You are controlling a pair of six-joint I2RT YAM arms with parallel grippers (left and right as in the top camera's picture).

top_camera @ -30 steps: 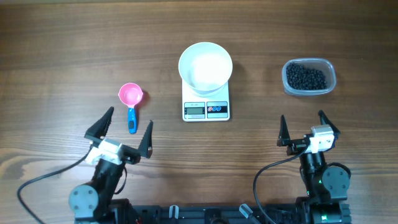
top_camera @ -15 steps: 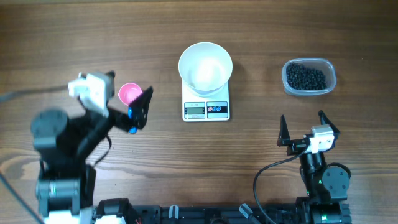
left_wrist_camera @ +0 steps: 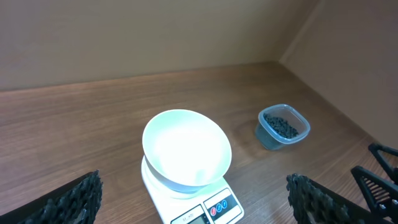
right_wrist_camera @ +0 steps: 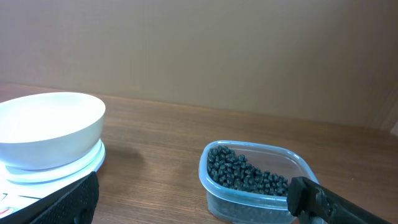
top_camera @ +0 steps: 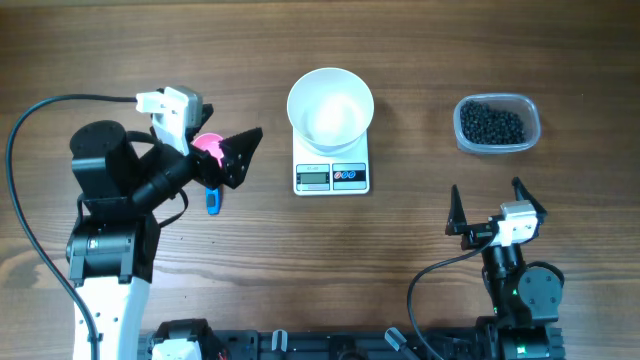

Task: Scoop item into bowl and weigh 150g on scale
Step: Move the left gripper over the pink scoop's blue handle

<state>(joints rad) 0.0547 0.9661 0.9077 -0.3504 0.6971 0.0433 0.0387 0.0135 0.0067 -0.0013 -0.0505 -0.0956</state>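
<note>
**Left gripper** [top_camera: 228,160]: jaws spread wide, holding nothing. From overhead only one black finger [top_camera: 245,146] shows plainly; the other is lost against the arm.

**Scoop** [top_camera: 207,148]: pink cup with a blue handle, lying under the left gripper. The arm covers part of the cup, and contact cannot be told.

**Bowl** [top_camera: 330,108]: white, seated on the scale [top_camera: 332,177], ahead of the left gripper. The wrist view frames it between the fingertips.

**Scale**: display digits unreadable. Its front edge is cut off in the left wrist view.

**Right gripper** [top_camera: 488,207]: jaws wide apart, empty.

**Beans** [top_camera: 491,124]: black, heaped in a clear tub [top_camera: 498,148], ahead of the right gripper toward its right finger. In the wrist view that finger hides the tub's near corner.
</note>
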